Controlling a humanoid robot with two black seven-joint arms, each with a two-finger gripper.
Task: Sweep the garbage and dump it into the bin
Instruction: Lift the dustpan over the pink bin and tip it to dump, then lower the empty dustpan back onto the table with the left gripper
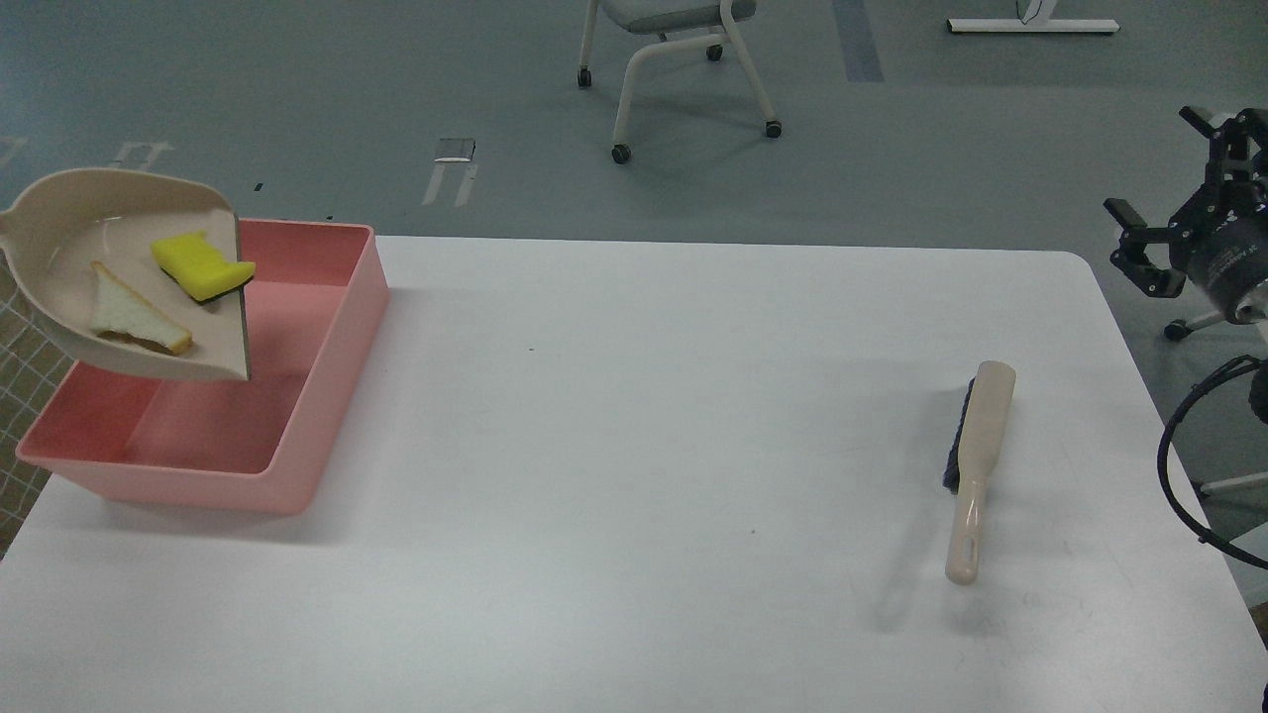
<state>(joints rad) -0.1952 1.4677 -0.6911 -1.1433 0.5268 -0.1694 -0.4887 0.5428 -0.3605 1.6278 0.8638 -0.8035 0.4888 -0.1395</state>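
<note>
The beige dustpan (69, 213) hangs tilted over the left part of the pink bin (332, 327), lip down toward the bin's inside. The yellow sponge chunk (201, 265) lies in the pan with one end at the lip. The white bread slice (134, 319) lies in the pan beside it. The pan's handle runs out of the left edge, and my left gripper is out of view. My right gripper (1157, 178) is raised off the table's right edge, open and empty.
A beige hand brush (976, 465) with dark bristles lies on the white table (644, 446) at the right. A wheeled chair (674, 59) stands on the floor behind the table. Checked cloth shows at the far left edge.
</note>
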